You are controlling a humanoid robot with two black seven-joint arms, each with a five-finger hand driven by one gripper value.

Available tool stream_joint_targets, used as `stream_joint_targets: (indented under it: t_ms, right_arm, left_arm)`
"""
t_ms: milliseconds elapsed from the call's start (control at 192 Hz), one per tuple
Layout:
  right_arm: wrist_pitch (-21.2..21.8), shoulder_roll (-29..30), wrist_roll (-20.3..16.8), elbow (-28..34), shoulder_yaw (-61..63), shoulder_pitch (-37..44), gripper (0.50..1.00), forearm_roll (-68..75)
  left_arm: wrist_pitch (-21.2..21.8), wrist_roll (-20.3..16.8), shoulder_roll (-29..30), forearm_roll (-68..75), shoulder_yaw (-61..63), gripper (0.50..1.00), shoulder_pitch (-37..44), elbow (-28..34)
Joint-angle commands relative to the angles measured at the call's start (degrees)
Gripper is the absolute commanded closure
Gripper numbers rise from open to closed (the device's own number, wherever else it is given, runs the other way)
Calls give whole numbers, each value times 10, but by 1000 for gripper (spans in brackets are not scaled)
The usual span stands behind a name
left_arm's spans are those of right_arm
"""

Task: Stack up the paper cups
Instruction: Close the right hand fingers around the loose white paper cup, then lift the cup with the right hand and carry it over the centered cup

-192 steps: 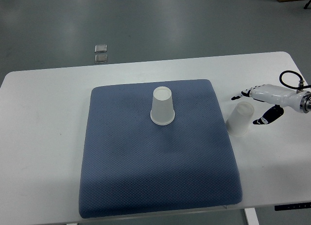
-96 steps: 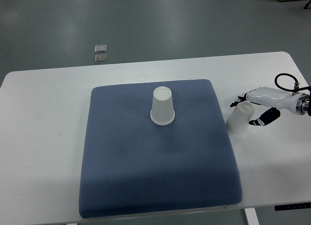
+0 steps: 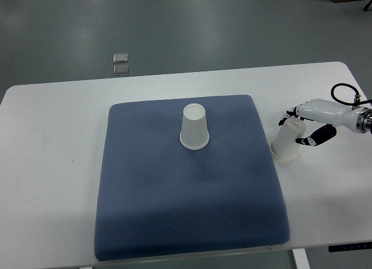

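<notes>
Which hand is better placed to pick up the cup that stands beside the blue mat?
The right hand. Its fingers already bracket the cup beside the mat, and no left hand is visible.

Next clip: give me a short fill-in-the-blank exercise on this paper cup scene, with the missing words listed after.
1. The cup on the mat stands ____ down.
2. The second cup stands on the white table, off the mat's ____ edge.
3. The blue mat carries ____ cup.
4. The hand at the second cup is the ____ hand.

Missing words: upside; right; one; right
</notes>
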Motion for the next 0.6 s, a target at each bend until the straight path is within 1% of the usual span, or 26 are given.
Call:
stream_joint_targets:
  t_ms: [0, 83, 198, 281, 317, 385, 406, 458, 499, 510, 593]
  right_arm:
    - [4, -19, 13, 13, 3, 33, 912, 5]
    - [13, -32, 23, 25, 4, 72, 912, 9]
    - [21, -32, 35, 30, 5, 114, 912, 20]
    - [41, -31, 39, 47, 6, 142, 920, 21]
    - [49, -30, 39, 55, 6, 152, 930, 21]
    - [68, -23, 41, 74, 7, 180, 971, 28]
    - [70, -23, 42, 77, 7, 183, 975, 31]
    - [91, -19, 50, 93, 7, 203, 983, 45]
    - [114, -13, 53, 104, 7, 220, 985, 60]
    - [127, -10, 53, 108, 7, 227, 987, 68]
    - [157, 9, 52, 117, 7, 253, 985, 88]
  left_arm:
    - [0, 0, 0, 0, 0, 500, 0, 0]
    - [0, 0, 0, 0, 0, 500, 0, 0]
    - [0, 0, 0, 0, 0, 500, 0, 0]
    - [0, 0, 0, 0, 0, 500, 0, 0]
    - [0, 0, 0, 0, 0, 500, 0, 0]
    - [0, 0, 0, 0, 0, 500, 0, 0]
    - [0, 0, 0, 0, 0, 500, 0, 0]
    - [0, 0, 0, 0, 0, 500, 0, 0]
    - [0, 0, 0, 0, 0, 500, 0, 0]
    - [0, 0, 0, 0, 0, 500, 0, 0]
    - [0, 0, 0, 0, 0, 500, 0, 0]
